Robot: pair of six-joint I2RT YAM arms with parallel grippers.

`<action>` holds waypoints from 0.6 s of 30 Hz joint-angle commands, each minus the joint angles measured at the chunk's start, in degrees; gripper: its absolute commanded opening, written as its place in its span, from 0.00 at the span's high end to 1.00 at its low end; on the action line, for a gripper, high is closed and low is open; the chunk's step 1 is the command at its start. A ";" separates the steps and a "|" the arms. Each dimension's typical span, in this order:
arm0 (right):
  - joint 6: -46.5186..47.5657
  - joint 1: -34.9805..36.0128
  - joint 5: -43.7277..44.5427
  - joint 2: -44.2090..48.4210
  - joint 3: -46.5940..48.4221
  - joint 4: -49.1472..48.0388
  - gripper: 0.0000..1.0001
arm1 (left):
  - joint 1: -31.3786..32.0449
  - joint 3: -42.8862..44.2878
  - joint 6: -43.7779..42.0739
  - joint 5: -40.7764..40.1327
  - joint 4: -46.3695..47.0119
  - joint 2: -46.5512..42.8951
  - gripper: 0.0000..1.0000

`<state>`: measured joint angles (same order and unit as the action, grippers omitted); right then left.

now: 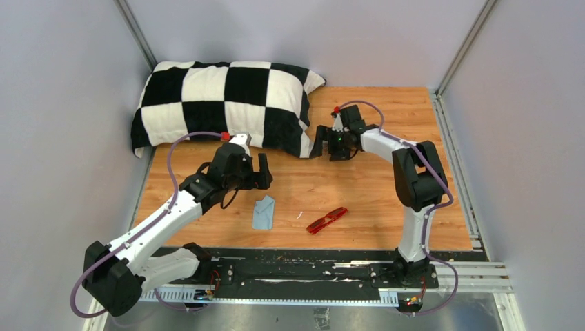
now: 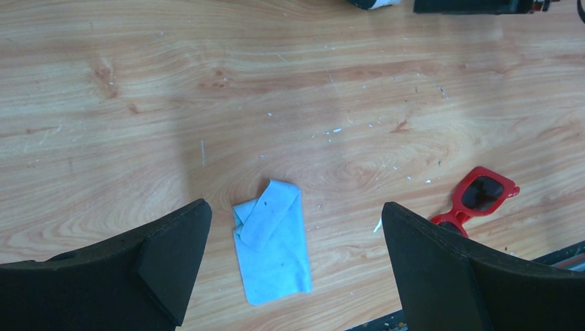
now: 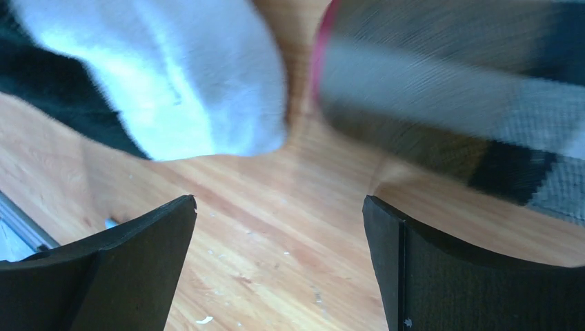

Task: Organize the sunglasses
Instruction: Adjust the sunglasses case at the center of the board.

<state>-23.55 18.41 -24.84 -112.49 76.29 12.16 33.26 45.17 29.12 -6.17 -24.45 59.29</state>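
Pale grey walls (image 1: pixel 69 83) close in a light wooden table (image 1: pixel 372 179), its grain flecked with small white crumbs and scuffs. A black-and-white checked pillow (image 1: pixel 221 103) lies across the far left corner, and a black rail (image 1: pixel 296 272) carrying both arm bases runs along the near edge.

The sunglasses (image 1: pixel 327 221) lie flat on the wood near that edge, roughly midway between the two arms and set at a slant, their red frame glossy and their lenses dark. Just to their left, not touching them, lies a light blue cloth (image 1: pixel 263 212) with one corner folded over.

The left gripper (image 1: pixel 254 181) hangs above the table just beyond the cloth, jaws spread wide with nothing between them. In its wrist view the cloth sits in the gap between the fingers, while the sunglasses lie outside the gap, partly hidden behind one finger (image 2: pixel 441 269).

The right gripper (image 1: pixel 325 146) is well apart from the sunglasses, at the far side by the pillow's near right corner. Its jaws also stand wide and grip nothing. Its wrist view shows the white pillow corner on one side and a blurred grey plaid case (image 3: pixel 448 89) with a pink edge on the other, bare wood between.
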 commanded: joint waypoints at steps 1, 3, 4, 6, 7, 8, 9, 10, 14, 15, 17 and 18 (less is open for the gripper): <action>-0.50 2.19 -0.20 0.52 2.71 3.17 0.02 | 0.33 0.62 -0.42 -0.26 -0.25 -0.38 0.00; 1.21 2.20 1.01 1.18 3.92 5.28 0.02 | 0.28 0.47 -0.62 -0.54 -0.47 -0.70 0.00; 2.56 2.18 2.65 1.62 4.79 7.24 0.02 | 0.33 0.53 -0.72 -0.63 -0.67 -0.81 0.00; 6.64 2.15 6.03 2.27 7.40 11.93 0.02 | 0.35 0.66 -0.90 -0.89 -1.02 -0.84 0.00; 8.73 2.15 7.45 2.59 8.62 14.06 0.02 | 0.36 0.71 -0.91 -0.94 -1.16 -0.84 0.00; 11.87 2.15 8.87 2.85 9.83 16.09 0.02 | 0.31 0.79 -0.99 -0.88 -1.29 -0.84 0.00; 14.18 2.15 10.41 3.29 10.89 17.75 0.02 | 0.30 0.86 -1.07 -0.77 -1.20 -0.76 0.00; 16.19 2.15 12.25 3.65 11.88 19.12 0.02 | 0.27 0.95 -1.18 -0.69 -1.15 -0.69 0.00; 23.06 2.15 21.91 2.89 15.22 23.18 0.02 | 0.33 0.98 -1.22 1.14 -0.16 0.08 0.00; 25.38 2.13 23.55 2.15 16.01 24.05 0.01 | 0.38 1.05 -1.20 1.81 0.02 0.31 0.00; 27.96 2.15 27.39 0.36 17.18 25.21 0.01 | 0.32 1.02 -0.97 2.65 0.33 0.61 0.00; 29.13 2.15 29.17 -0.61 17.50 25.42 0.02 | 0.32 0.98 -0.84 2.87 0.43 0.69 0.00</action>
<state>-3.46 20.86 -6.74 -110.65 91.68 30.85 33.26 45.17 28.67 -5.43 -24.49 59.31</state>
